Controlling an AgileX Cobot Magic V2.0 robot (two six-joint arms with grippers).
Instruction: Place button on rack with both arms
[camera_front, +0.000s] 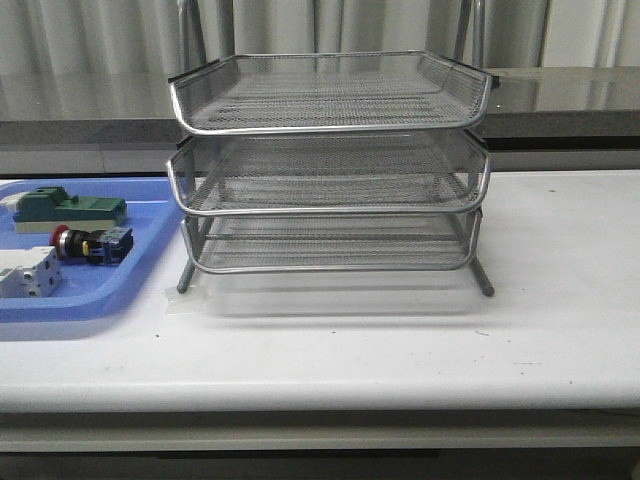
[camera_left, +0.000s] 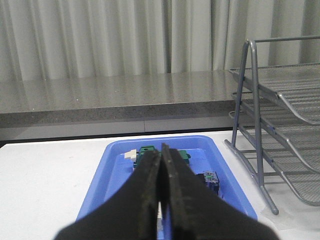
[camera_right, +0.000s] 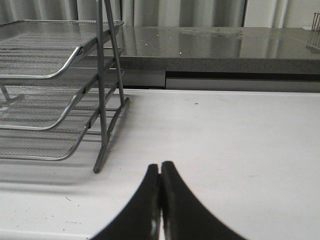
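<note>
The button (camera_front: 90, 244), red cap with a black, yellow and blue body, lies on its side in the blue tray (camera_front: 140, 262) at the table's left. In the left wrist view the button (camera_left: 210, 180) peeks out beside my left gripper (camera_left: 161, 148), which hovers shut and empty above the tray. The silver three-tier wire rack (camera_front: 330, 165) stands mid-table and also shows as the rack (camera_left: 280, 135) and the rack (camera_right: 55, 90) in the wrist views. My right gripper (camera_right: 160, 165) is shut and empty over bare table beside the rack's right leg. Neither arm appears in the front view.
In the blue tray (camera_left: 225, 165) a green block (camera_front: 68, 210) lies behind the button and a white block (camera_front: 28, 272) in front of it. A grey ledge (camera_front: 560, 95) and curtains run behind the table.
</note>
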